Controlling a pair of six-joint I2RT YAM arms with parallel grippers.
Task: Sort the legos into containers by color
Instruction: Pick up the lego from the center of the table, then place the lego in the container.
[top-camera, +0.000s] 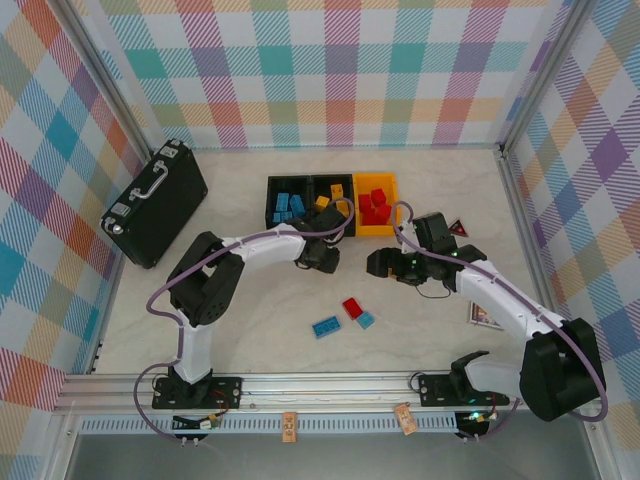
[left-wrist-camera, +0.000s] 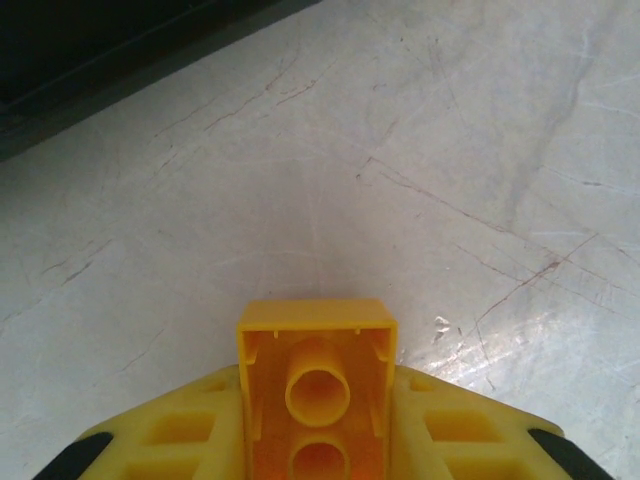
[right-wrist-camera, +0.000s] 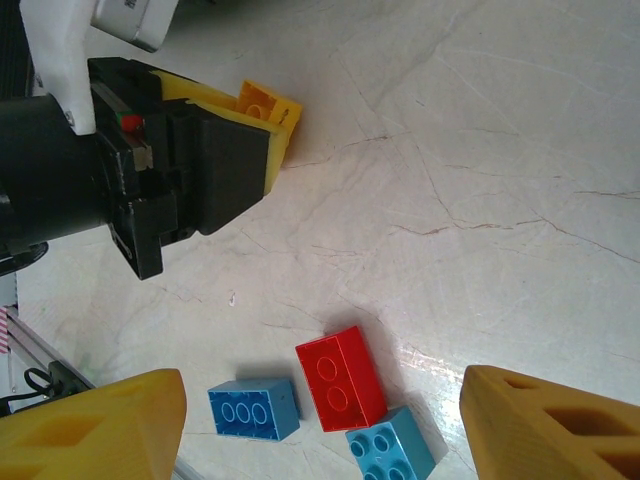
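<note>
We see white links and bulky black joints on the left arm (top-camera: 250, 243) and right arm (top-camera: 505, 305), lilac cables looping alongside. The right gripper (right-wrist-camera: 325, 400) has yellow-orange, hollow-ribbed fingers (right-wrist-camera: 90, 425).

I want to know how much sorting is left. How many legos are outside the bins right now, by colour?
1 red lego, on the table
2 blue: a dark blue lego and a light blue lego, on the table
1 yellow lego, clamped in the left end effector
Total: 4
</note>
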